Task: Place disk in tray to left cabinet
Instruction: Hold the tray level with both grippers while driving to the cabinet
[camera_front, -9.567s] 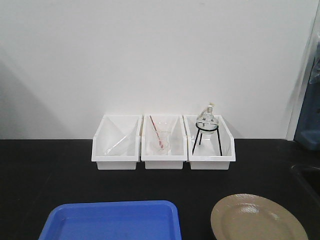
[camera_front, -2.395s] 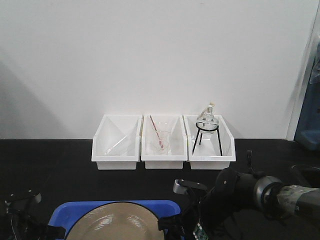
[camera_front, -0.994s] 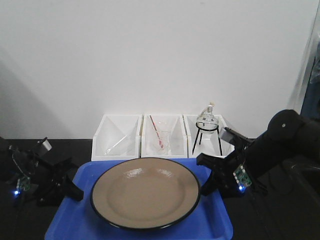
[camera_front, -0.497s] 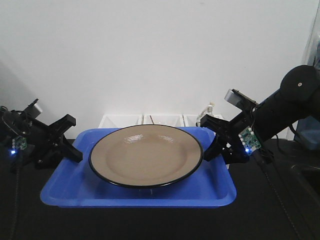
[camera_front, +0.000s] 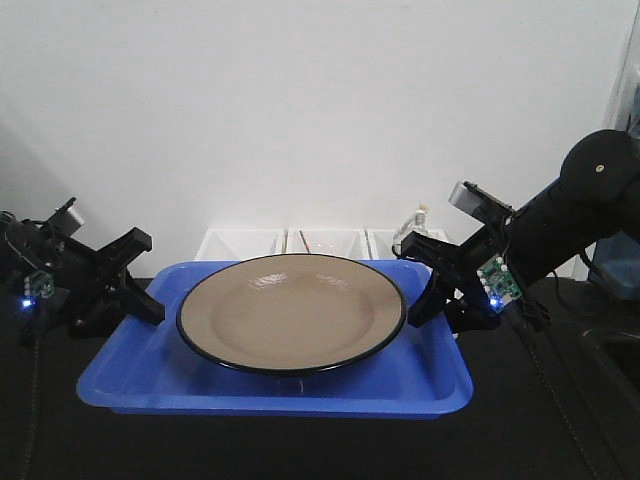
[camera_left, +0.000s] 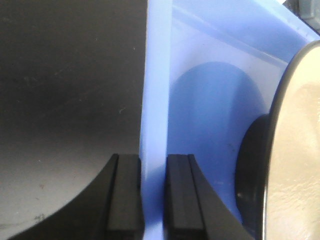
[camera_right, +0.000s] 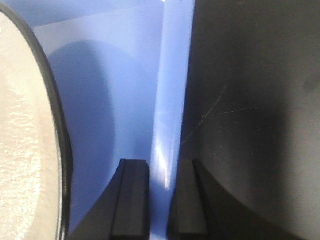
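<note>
Blue tray (camera_front: 270, 385) lies level, long axis running left to right.

Wide front view, wrist close-ups share tray (camera_front: 270, 396)

- The left gripper (camera_front: 142, 277) is black, with two flat black fingers (camera_left: 124, 197).
- A small grey box (camera_front: 68, 214) and a green board (camera_front: 42, 285) with a tiny blue light (camera_front: 25, 302) sit on it.
- The right gripper (camera_front: 416, 277) looks the same.
- The right arm (camera_front: 600, 180) is fat, round and black, with thin black cables (camera_front: 533, 313).

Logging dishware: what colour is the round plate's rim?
Thin black rim on the round tan disk; front view.
</note>
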